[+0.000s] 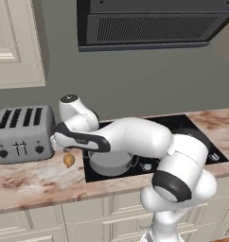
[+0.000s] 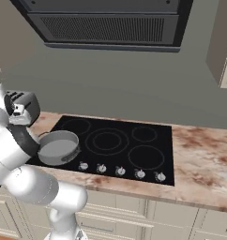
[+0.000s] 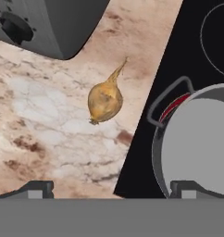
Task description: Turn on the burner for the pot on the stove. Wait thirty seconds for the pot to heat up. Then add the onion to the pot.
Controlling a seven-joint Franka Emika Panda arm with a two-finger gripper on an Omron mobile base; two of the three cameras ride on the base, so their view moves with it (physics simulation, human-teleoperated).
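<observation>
Hand view has the onion (image 3: 105, 99) lying on the marbled tabletop (image 3: 44, 120), pointed tip up and to the right, just beside the stove (image 3: 188, 51) edge. Right of it the pot (image 3: 197, 143) sits on the black glass, a red glow showing under its near loop handle (burner lit). The tool (image 3: 111, 187) hovers above, jaws spread wide and holding nothing, one tip over the tabletop, the other over the pot.
</observation>
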